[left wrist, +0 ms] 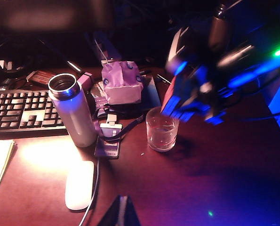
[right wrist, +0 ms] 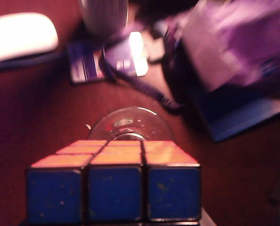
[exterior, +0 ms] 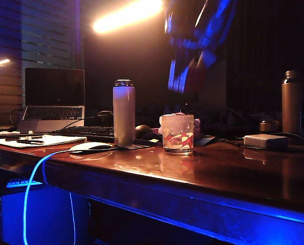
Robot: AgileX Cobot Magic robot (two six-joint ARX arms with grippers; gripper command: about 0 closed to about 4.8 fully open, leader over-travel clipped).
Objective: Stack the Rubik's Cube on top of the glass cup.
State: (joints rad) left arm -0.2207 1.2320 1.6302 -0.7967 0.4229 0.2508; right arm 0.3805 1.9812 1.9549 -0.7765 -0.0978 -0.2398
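The glass cup (exterior: 178,133) with its red and orange swirl print stands upright on the brown table, next to the white bottle (exterior: 123,115). My right gripper (exterior: 186,74) hangs blurred above it, shut on the Rubik's Cube (right wrist: 114,183). The cube's blue face and orange top sit low in the right wrist view and hide the fingers. The cup's rim (right wrist: 130,125) shows just beyond the cube. In the left wrist view the cube (left wrist: 176,97) sits a little above the cup (left wrist: 162,129). My left gripper (left wrist: 122,213) is shut and empty, over the table's near side.
A white mouse (left wrist: 79,184) with its cable lies near the bottle (left wrist: 74,110). A keyboard (left wrist: 22,108), a purple pouch (left wrist: 122,82) and a card on a lanyard (left wrist: 108,141) are behind and beside the cup. A white box (exterior: 265,141) and a dark bottle (exterior: 291,102) stand at the right.
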